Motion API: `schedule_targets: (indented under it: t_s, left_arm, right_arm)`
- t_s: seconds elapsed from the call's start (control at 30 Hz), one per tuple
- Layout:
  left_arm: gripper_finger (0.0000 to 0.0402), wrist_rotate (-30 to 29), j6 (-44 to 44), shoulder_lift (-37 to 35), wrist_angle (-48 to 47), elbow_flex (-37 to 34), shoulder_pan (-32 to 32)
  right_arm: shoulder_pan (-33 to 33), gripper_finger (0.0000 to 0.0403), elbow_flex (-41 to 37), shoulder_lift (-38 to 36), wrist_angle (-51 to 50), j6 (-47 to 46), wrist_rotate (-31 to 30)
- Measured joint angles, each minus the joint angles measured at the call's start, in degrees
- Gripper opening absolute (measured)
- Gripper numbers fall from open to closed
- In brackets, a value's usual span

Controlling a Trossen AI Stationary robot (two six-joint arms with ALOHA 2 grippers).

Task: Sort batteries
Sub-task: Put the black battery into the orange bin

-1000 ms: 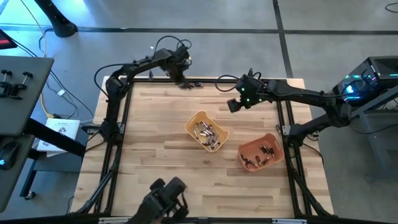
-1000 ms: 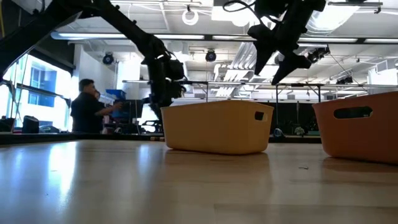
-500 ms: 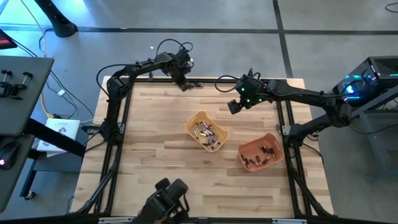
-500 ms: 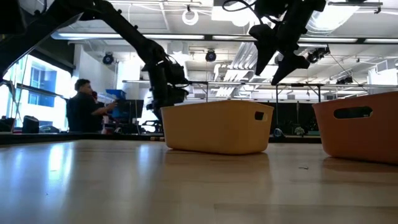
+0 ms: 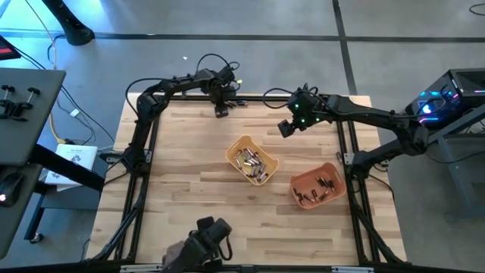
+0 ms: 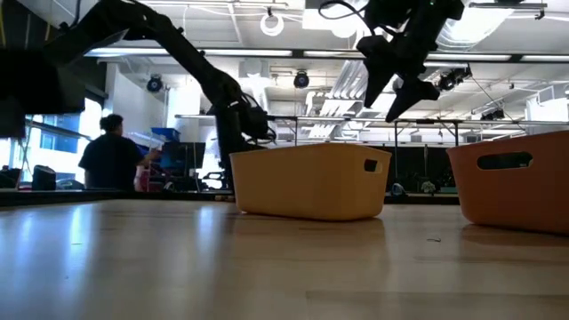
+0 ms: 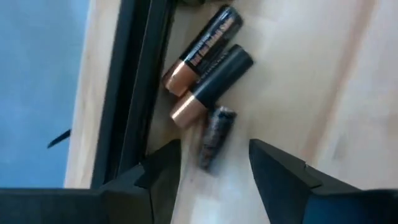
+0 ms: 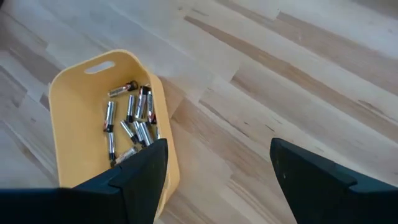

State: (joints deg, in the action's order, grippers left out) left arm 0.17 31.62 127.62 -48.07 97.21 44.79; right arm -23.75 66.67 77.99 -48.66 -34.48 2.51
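At the table's far edge my left gripper point(image 5: 221, 111) points down, open. In the left wrist view its fingers point(image 7: 214, 163) stand on either side of a small dark battery point(image 7: 213, 134) without touching it. Two larger black-and-copper batteries point(image 7: 208, 46) point(image 7: 211, 84) lie side by side just beyond, on the wood. My right gripper point(image 5: 286, 127) hangs open above the table point(image 8: 217, 168), near the yellow tray point(image 5: 251, 160), which holds several silvery batteries point(image 8: 132, 121). The orange tray point(image 5: 318, 186) holds several dark batteries.
A black frame rail point(image 7: 137, 81) runs along the table's far edge right beside the loose batteries. The yellow tray sits near the table's middle point(image 6: 311, 182) point(image 6: 516, 191), the orange tray right of it. Bare wood point(image 5: 182, 189) spreads over the left and near parts. A person point(image 6: 111, 160) stands in the room behind.
My left gripper has sunk toward the table at its far edge, has rolled about its own pointing line, and has opened. My right gripper has kept its place above the table.
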Motion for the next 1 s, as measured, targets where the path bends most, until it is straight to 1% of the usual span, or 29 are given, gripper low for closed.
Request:
schedule_targets:
  t_s: [0.2, 0.3, 0.37, 0.47, 0.5, 0.6, 0.67, 0.73, 0.77, 0.83, 0.93, 1.0]
  left_arm:
    - [0.0174, -1.4, -3.3, 4.1, -0.4, 0.5, 0.2]
    - [0.0154, -2.6, -4.7, 4.7, -1.3, 1.0, -0.3]
    - [0.0123, -3.0, -6.7, 4.6, -2.6, 1.0, -0.4]
    - [0.0049, -0.7, -9.4, 4.1, -4.4, 0.9, -0.2]
    - [0.0031, 0.1, -10.5, 3.9, -5.0, 0.9, -0.1]
    - [0.0027, 3.5, -12.6, 2.8, -7.9, 0.5, 0.2]
    - [0.0025, 3.6, -13.0, 1.5, -9.0, 0.3, -0.1]
    - [0.0005, 4.3, -13.1, -0.1, -9.8, 0.0, -0.3]
    - [0.0001, 4.4, -13.3, -0.8, -10.7, -0.2, -0.3]
    - [0.0005, 5.0, -13.4, -2.6, -10.0, -0.2, -0.4]
    - [0.0006, 8.4, -13.4, -5.9, -11.1, 0.2, -0.1]
    - [0.0005, 10.9, -13.6, -6.6, -11.0, -0.2, -0.4]
  right_arm:
    - [0.0, 0.0279, 0.0, 0.0, 1.1, -0.1, -0.6]
    - [0.0, 0.0279, 0.0, 0.0, 1.8, -0.2, -0.7]
    - [0.0, 0.0279, 0.0, 0.0, 1.9, -0.5, -0.8]
    - [0.0, 0.0279, 0.0, 0.0, 1.9, -0.5, -0.8]
    - [0.0, 0.0279, 0.0, 0.0, 2.0, -0.4, -0.8]
    - [0.0, 0.0279, 0.0, 0.0, 2.2, 0.0, -0.8]
    - [0.0, 0.0279, 0.0, 0.0, 2.2, 0.0, -0.8]
    - [0.0, 0.0279, 0.0, 0.0, 2.2, 0.0, -0.8]
    - [0.0, 0.0279, 0.0, 0.0, 2.2, 0.1, -0.8]
    - [0.0, 0.0279, 0.0, 0.0, 2.3, 0.6, -0.8]
    - [0.0, 0.0279, 0.0, 0.0, 2.3, 1.2, -0.8]
    - [0.0, 0.0279, 0.0, 0.0, 2.5, 1.5, -0.8]
